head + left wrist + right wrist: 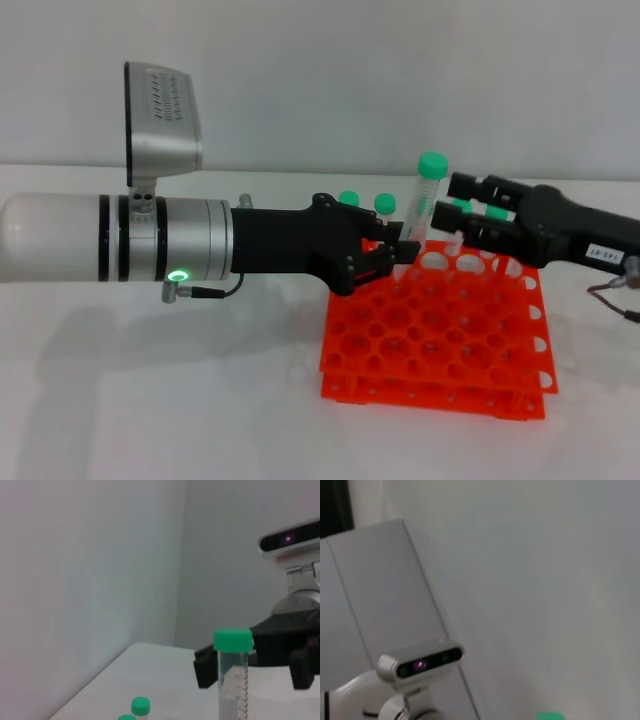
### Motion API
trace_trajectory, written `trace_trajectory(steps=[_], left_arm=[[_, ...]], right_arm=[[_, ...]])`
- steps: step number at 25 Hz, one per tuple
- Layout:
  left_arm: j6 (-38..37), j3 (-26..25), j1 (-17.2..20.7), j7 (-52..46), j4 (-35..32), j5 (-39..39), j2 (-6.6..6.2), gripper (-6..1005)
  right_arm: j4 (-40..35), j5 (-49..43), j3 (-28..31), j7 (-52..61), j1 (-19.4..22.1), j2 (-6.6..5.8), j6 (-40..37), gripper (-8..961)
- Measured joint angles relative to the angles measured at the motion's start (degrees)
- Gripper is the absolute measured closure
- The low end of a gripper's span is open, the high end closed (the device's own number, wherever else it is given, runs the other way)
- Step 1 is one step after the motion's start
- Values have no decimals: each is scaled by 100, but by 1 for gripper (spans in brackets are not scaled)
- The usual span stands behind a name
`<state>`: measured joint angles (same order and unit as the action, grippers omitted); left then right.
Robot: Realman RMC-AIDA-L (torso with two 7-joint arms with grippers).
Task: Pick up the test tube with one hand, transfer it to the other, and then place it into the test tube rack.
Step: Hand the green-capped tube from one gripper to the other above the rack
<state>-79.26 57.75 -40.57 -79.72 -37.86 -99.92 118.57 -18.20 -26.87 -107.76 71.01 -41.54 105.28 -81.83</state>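
The orange test tube rack [437, 335] sits on the white table [150, 400], with at least 2 green-capped tubes [385, 204] standing in holes at its far-left edge. Above the rack's back rows, the test tube [424, 205] is held almost upright, green cap up. The left gripper [398, 252] reaches in level from the rack's left and pinches the tube's lower end. The right gripper [450, 212] comes in from the rack's right, its fingers apart and still just to the right of the tube's upper body, just below the cap.
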Motion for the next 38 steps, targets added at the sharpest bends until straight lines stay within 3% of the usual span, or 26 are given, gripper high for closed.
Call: trace_trajectory(steps=[8,11,31,36,38], left_arm=[[7,2,8,70,16,20,40,782],[7,10,28,78,28,40,51,781],[7,51,60,219,330,215,62,775],[7,37,59,221,343,219,61,773],[6,38,63,221,343,219,61,773]], right_arm=[[23,-121,124,-75,-2,167,65,218],[26,-123,266,-294,79,288,114,219],[-23,-135,290,-632,114,543,177,221],[-21,-134,283,-690,113,562,194,361],[-21,-133,272,-727,111,565,226,372]])
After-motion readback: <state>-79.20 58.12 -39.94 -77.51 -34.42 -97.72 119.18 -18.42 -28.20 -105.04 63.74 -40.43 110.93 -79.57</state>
